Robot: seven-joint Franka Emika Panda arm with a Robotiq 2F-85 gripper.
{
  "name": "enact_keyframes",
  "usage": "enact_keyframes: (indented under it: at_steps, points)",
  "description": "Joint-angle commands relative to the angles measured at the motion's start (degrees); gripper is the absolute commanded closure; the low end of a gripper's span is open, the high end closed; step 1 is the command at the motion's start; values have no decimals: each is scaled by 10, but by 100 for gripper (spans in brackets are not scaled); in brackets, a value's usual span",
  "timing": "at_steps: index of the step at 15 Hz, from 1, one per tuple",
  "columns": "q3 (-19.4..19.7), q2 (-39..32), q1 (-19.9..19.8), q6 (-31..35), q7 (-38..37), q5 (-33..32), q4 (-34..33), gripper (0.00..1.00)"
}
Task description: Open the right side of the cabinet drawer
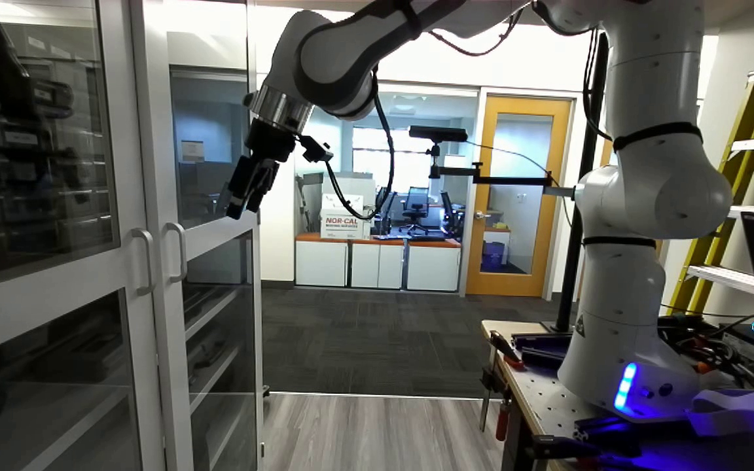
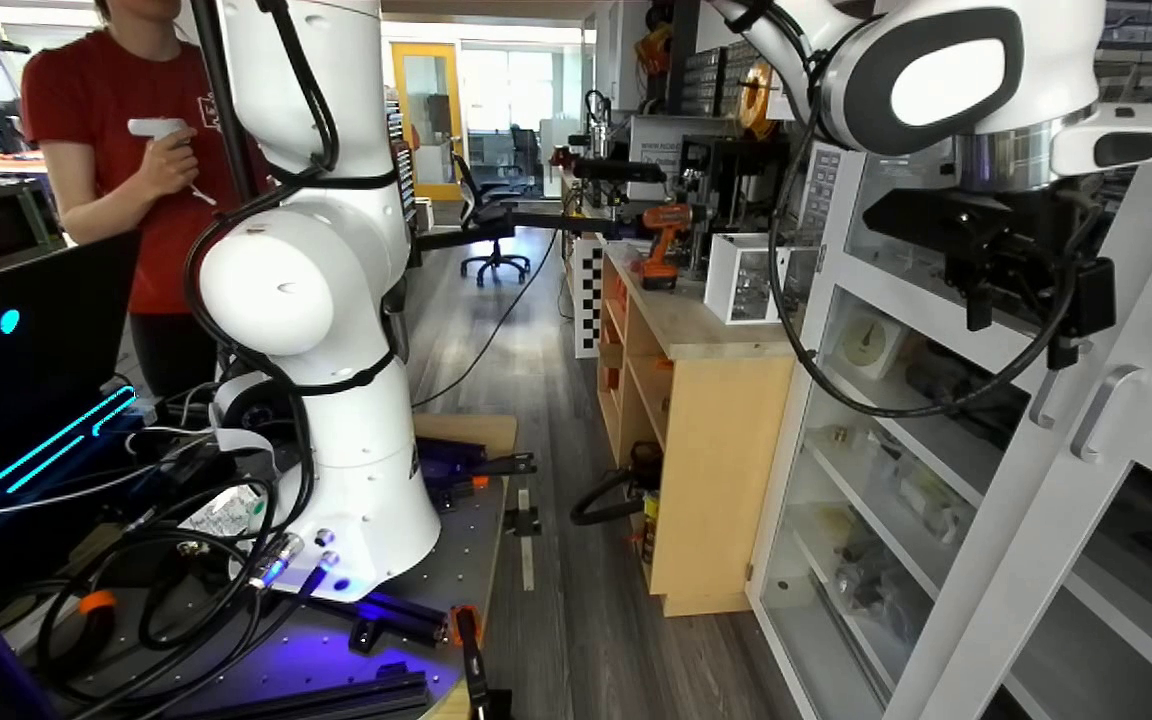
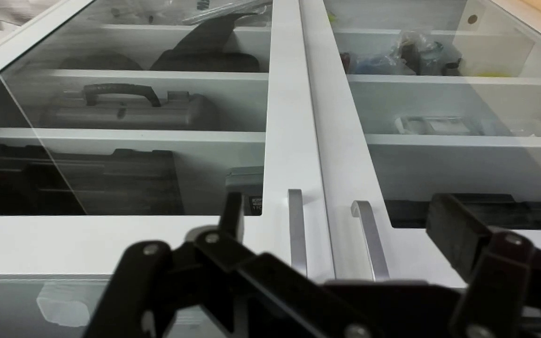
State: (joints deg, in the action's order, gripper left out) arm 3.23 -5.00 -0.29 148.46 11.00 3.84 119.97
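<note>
bar handle point(image 3: 297, 232): standing vertical on the right-hand door point(image 1: 220, 239) of the cabinet point(image 1: 129, 163).
the gripper point(image 3: 338, 216) is hanging before the cabinet, fingers point(image 3: 456, 234) standing spread, pinching nothing. the bar handle is lying toward the cabinet and apparently below them; in the wrist view the left-hand handle point(image 3: 374, 239) is showing in the gap too, so aligning is probably requiring a shift toward the cabinet's right.

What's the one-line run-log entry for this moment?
right cabinet door: closed | its handle: not gripped | left door: closed | gripper: open, holding nothing | phase: likely pre-grasp
</note>
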Motion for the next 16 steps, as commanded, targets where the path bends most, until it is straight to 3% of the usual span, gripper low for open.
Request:
enact_keyframes:
  at_steps: [1,9,16]
  points:
    - [-11,-21,-14,42,29,18,-1,0]
    - [-29,-68,-32,93,58,32,-32,0]
    - [-54,-126,-47,91,71,44,-102,0]
